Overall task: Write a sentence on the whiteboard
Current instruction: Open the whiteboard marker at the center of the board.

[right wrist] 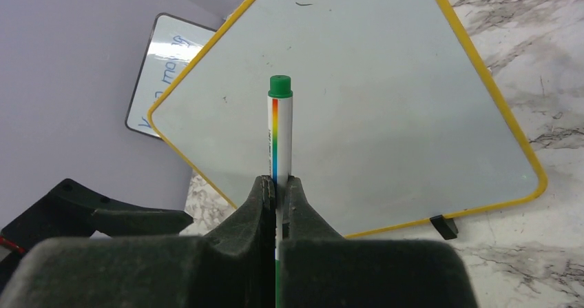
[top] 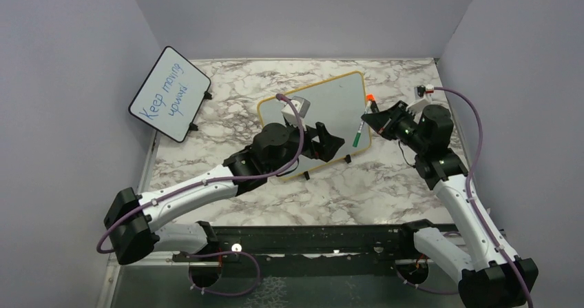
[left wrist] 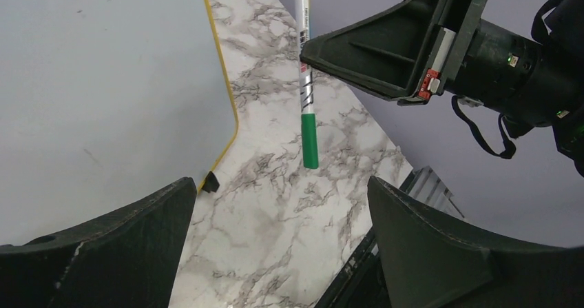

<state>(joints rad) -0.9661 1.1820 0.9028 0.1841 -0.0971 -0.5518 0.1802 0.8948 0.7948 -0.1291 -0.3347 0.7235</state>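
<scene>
Green marker (top: 359,135) is pinched in the right gripper (top: 367,120) at three o'clock of the whiteboard (top: 334,98), standing centrally on the marble table (top: 386,184); the left gripper (top: 330,141) gapes empty at its five o'clock.

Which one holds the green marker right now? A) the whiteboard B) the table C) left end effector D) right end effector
D: the right end effector is shut on the green marker, while the left end effector is open and empty.
</scene>
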